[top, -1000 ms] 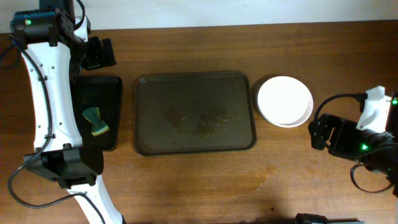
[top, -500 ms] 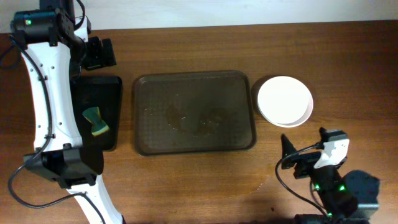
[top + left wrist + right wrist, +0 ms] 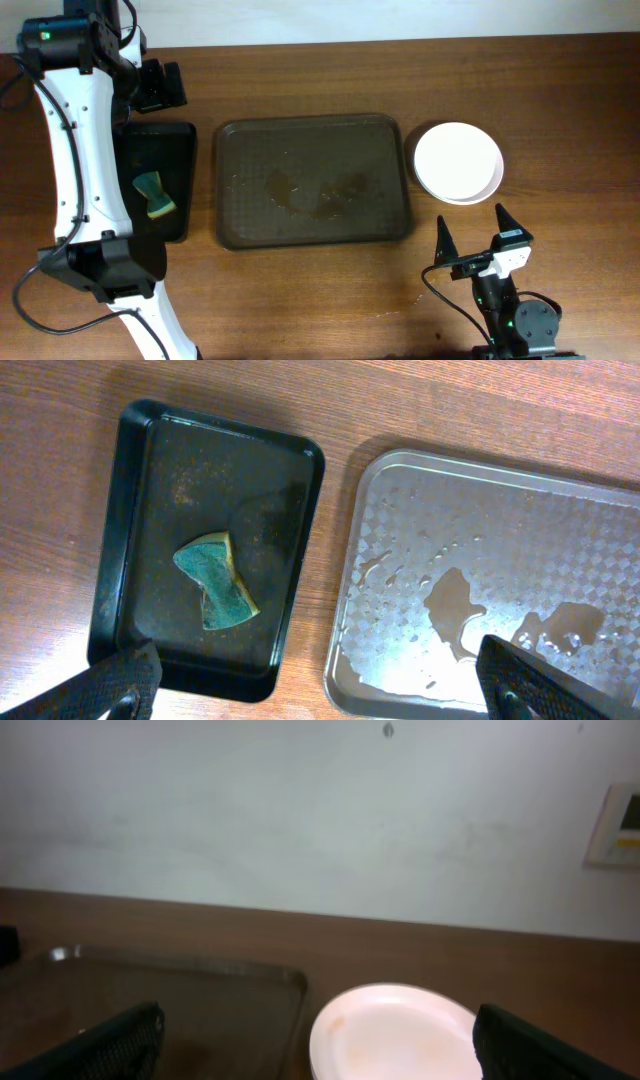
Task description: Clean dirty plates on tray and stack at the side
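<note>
The dark brown tray [image 3: 240,200] lies mid-table with no plate on it, only wet patches [image 3: 315,192]. White plates [image 3: 458,162] sit stacked on the table just right of it; the top one has faint orange-brown stains, and a lower rim shows beneath. My right gripper [image 3: 474,236] is open and empty, well above the table near its front edge, pointing at the plates [image 3: 400,1030] and tray [image 3: 180,1010]. My left gripper [image 3: 160,85] is open and empty at the back left, high above the table.
A narrow black tray [image 3: 178,140] left of the brown tray holds a green-and-yellow sponge [image 3: 153,194], also seen in the left wrist view [image 3: 215,580]. The left arm's white links run down the table's left side. A wet streak [image 3: 415,297] marks the wood at the front.
My right arm has swung from the table's right edge down to the front edge and now faces the plates with open fingers. The left arm, tray and plates have not moved.
</note>
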`<state>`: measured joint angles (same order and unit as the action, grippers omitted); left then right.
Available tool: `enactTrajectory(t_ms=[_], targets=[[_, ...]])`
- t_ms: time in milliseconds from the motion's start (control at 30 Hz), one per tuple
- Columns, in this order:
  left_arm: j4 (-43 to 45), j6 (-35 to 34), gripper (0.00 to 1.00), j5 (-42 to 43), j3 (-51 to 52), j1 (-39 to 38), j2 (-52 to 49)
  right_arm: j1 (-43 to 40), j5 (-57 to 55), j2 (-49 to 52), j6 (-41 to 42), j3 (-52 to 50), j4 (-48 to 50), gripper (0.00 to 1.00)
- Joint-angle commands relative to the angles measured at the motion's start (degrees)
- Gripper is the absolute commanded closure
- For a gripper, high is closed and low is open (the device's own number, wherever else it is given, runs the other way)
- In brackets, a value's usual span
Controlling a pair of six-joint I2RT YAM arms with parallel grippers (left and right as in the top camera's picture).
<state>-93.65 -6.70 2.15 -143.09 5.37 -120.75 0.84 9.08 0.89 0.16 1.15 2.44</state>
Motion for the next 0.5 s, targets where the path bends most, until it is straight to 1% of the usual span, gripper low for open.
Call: enactTrajectory(t_ms=[0, 33, 67, 467], targets=[[0.09, -0.11, 0.01, 0.42, -0.11, 0.31, -0.2, 0.44, -0.72, -0.7, 0.07, -0.83, -2.75, 0.02], [0.09, -0.11, 0.01, 0.42, -0.11, 0.31, -0.2, 0.44, -0.72, -0.7, 0.07, -0.83, -5.53, 0.02], [0.09, -0.11, 0.01, 0.42, -0.11, 0.31, -0.2, 0.44, -0.72, -0.7, 0.07, -0.83, -6.08, 0.02], [0.09, -0.11, 0.01, 0.42, -0.11, 0.31, -0.2, 0.37, -0.74, -0.57, 0.07, -0.83, -6.12, 0.02]])
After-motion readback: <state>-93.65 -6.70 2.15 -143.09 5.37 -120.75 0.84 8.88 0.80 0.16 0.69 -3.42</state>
